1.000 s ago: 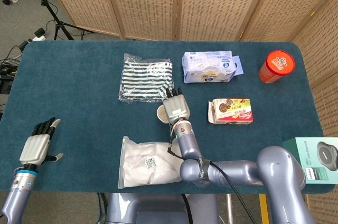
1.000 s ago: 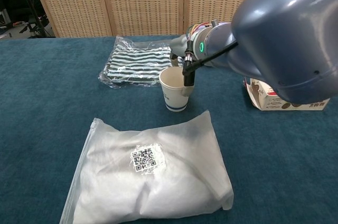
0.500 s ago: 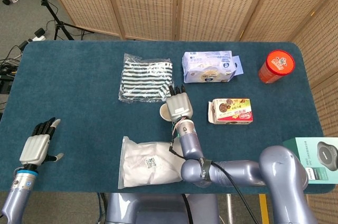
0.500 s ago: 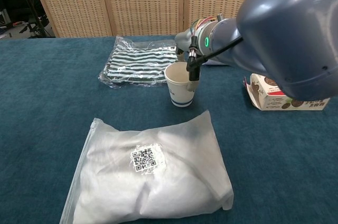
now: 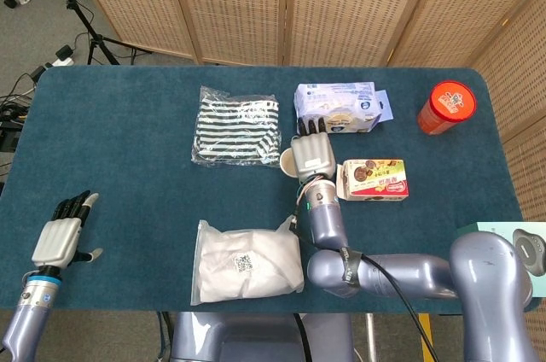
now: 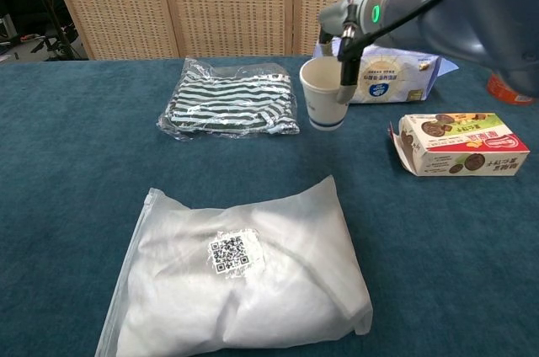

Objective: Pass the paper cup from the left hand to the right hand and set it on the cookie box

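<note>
The white paper cup (image 5: 287,162) (image 6: 323,93) is held upright above the table by my right hand (image 5: 314,155) (image 6: 349,62), whose fingers grip its rim and right side. In the head view the cup sits just left of the cookie box (image 5: 374,178) (image 6: 460,144), which lies flat on the blue table, apart from the cup. My left hand (image 5: 60,238) hovers far off at the table's near left corner, fingers apart and holding nothing; only the head view shows it.
A striped cloth in a clear bag (image 5: 237,125) (image 6: 229,98) lies left of the cup. A white plastic bag (image 5: 243,259) (image 6: 244,269) lies near the front edge. A blue-white packet (image 5: 337,108) sits behind the cup, a red can (image 5: 446,107) at the far right, a teal box (image 5: 503,255) on the table's near right corner.
My right hand has lifted the cup and carried it rightward and away from the white bag, toward the cookie box. The left hand has not moved.
</note>
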`<control>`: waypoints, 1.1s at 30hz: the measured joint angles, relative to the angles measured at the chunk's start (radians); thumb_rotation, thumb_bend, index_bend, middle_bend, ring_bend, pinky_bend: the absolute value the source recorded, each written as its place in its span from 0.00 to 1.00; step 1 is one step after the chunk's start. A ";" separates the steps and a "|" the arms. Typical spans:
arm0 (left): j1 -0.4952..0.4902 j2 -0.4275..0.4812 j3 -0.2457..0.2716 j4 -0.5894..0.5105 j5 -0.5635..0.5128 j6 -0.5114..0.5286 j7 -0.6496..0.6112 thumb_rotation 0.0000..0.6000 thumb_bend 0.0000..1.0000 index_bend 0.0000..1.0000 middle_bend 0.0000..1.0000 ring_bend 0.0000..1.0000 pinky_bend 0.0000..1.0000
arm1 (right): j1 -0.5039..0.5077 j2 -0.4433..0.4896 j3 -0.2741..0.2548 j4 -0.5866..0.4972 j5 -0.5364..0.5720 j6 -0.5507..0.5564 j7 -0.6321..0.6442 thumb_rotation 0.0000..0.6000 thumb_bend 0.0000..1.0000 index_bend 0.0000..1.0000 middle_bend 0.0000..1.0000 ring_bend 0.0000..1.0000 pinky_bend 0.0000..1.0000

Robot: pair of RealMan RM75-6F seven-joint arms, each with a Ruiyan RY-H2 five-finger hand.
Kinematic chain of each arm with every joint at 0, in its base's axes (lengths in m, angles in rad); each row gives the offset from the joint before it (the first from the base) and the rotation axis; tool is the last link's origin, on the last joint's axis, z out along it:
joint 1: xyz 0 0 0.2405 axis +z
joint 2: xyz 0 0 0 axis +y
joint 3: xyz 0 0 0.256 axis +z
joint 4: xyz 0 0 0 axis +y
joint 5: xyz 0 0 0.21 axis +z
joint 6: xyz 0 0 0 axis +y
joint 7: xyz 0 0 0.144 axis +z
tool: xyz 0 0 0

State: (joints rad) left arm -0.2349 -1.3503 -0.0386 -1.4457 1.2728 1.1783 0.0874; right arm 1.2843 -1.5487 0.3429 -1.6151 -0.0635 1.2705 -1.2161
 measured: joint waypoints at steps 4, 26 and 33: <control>0.000 -0.001 0.002 -0.003 0.002 0.000 0.006 1.00 0.16 0.00 0.00 0.00 0.00 | -0.030 0.053 -0.002 -0.026 0.004 0.009 0.008 1.00 0.26 0.37 0.00 0.00 0.00; 0.006 -0.004 0.012 -0.025 0.019 0.016 0.037 1.00 0.16 0.00 0.00 0.00 0.00 | -0.168 0.264 -0.032 -0.095 0.064 -0.110 0.117 1.00 0.26 0.38 0.00 0.00 0.00; 0.006 -0.006 0.010 -0.021 0.012 0.014 0.043 1.00 0.16 0.00 0.00 0.00 0.00 | -0.179 0.280 -0.053 -0.076 0.083 -0.135 0.128 1.00 0.26 0.38 0.00 0.00 0.00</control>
State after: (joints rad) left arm -0.2289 -1.3559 -0.0290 -1.4670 1.2845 1.1927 0.1303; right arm 1.1055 -1.2688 0.2894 -1.6909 0.0195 1.1356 -1.0886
